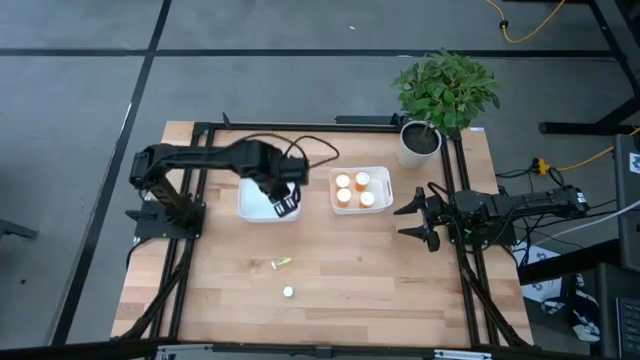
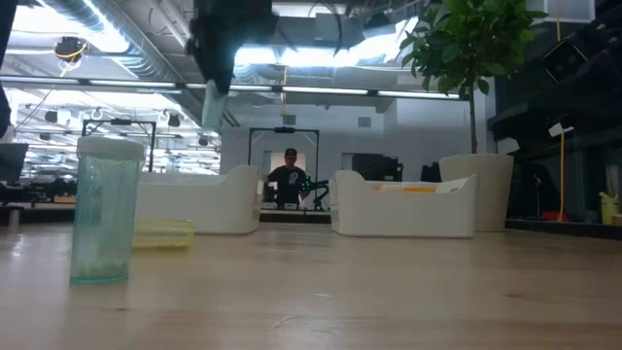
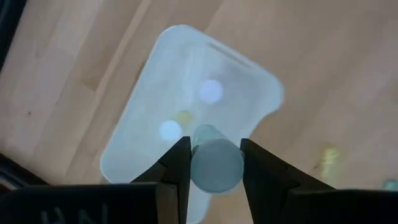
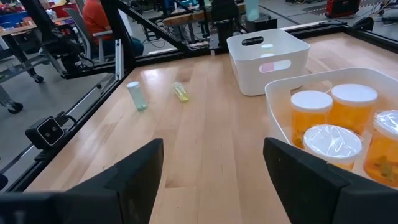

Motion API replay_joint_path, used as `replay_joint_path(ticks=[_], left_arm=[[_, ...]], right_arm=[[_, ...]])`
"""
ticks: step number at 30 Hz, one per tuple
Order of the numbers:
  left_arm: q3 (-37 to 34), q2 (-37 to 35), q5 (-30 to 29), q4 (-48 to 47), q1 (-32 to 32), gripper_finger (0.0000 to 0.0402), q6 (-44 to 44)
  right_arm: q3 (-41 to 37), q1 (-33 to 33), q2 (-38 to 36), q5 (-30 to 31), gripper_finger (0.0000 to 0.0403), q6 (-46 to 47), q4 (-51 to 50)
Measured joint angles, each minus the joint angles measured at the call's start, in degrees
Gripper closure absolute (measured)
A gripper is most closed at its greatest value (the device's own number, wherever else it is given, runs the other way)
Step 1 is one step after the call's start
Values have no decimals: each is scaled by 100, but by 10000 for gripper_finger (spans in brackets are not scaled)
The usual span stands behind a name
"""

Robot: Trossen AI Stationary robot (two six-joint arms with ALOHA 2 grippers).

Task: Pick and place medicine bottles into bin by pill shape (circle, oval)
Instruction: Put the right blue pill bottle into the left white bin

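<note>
My left gripper (image 1: 285, 206) is above the left white bin (image 1: 250, 208), shut on a small pale bottle (image 3: 216, 163) with a white cap. In the left wrist view the bin (image 3: 137, 124) holds two more small white-capped bottles (image 3: 210, 91) (image 3: 170, 130). The right white bin (image 1: 382, 183) holds several orange bottles (image 1: 352, 190). A yellowish bottle (image 1: 282, 263) lies on its side on the table. A pale green bottle (image 1: 288, 292) stands upright nearer the front edge. My right gripper (image 1: 412, 216) is open and empty at the table's right side. My left gripper pinches the small bottle between its two fingers, one on each side of its capped upper end (image 3: 216, 168). The fingers point down from above. The bottle hangs below them (image 2: 214, 102), cap up and nearly upright, clear of the bin.
A potted plant (image 1: 440, 100) stands at the far right corner behind the right bin. Bare wood lies across the table's near half around the two loose bottles. A person (image 2: 289, 180) is in the room far behind the table.
</note>
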Motion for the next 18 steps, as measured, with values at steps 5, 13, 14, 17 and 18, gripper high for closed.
replay_joint_path(ticks=[5,13,14,17,18], left_arm=[[-457,8,210,329,566,300,681],[-1027,8,469,1295,1068,300,1486],[-1098,8,524,1366,1115,300,1533],[-1304,8,538,1534,1187,300,1667],[-1370,8,546,1562,1204,300,1670]], right_arm=[[0,0,0,2,124,0,0],[0,0,0,2,124,-2,0],[0,-1,0,0,124,-1,0],[0,-2,0,0,124,0,0],[0,-2,0,0,124,0,0]])
